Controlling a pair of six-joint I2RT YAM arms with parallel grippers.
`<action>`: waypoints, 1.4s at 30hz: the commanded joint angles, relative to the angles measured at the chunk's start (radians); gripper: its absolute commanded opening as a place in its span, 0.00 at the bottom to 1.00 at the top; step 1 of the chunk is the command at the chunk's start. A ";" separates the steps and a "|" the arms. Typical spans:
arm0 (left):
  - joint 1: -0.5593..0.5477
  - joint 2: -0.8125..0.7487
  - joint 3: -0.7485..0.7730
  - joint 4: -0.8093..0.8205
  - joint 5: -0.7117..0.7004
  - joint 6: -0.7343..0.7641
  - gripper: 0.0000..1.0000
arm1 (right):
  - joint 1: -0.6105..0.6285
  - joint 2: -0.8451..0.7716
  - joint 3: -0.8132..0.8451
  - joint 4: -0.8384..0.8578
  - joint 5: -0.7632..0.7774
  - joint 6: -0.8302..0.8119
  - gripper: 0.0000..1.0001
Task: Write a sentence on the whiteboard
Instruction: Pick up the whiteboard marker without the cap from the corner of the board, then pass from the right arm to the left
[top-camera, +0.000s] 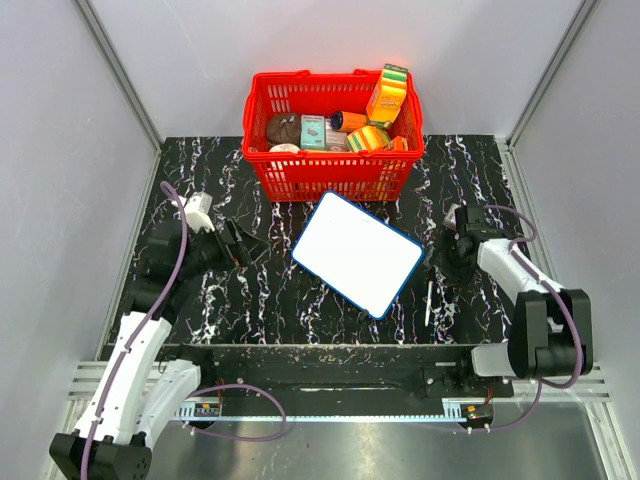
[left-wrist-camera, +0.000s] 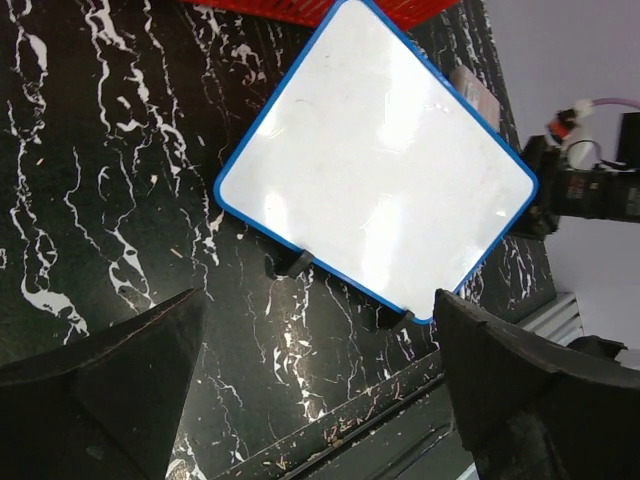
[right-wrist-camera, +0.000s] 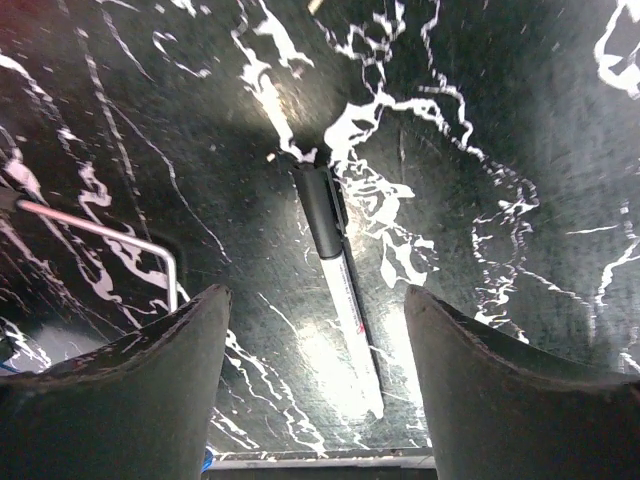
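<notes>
Rearward, red basket (top-camera: 330, 178) full of packages (top-camera: 313, 131); left end effector (left-wrist-camera: 315, 330), right end effector (right-wrist-camera: 318, 300) apart.

We see two arms built alike: the left arm (top-camera: 135, 350) and the right arm (top-camera: 503, 262) wear smooth white shells on their long links, with chunky black housings at the joints. A thin left purple cable (top-camera: 181, 255) trails along one, and a right purple cable (top-camera: 575, 330) loops around the other. Up close, the left gripper (left-wrist-camera: 318, 300) shows broad, matte black fingers (left-wrist-camera: 110, 390), wedge-shaped with faintly scuffed edges.
</notes>
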 joint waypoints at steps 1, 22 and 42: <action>0.000 -0.022 0.074 0.021 0.068 0.009 0.99 | 0.002 0.043 -0.019 0.043 -0.092 -0.006 0.67; 0.000 -0.073 0.229 -0.019 0.161 -0.026 0.99 | 0.004 0.332 0.084 -0.044 -0.060 -0.032 0.00; -0.053 -0.073 0.183 -0.106 0.264 0.121 0.99 | 0.004 -0.362 0.406 -0.212 0.076 -0.045 0.00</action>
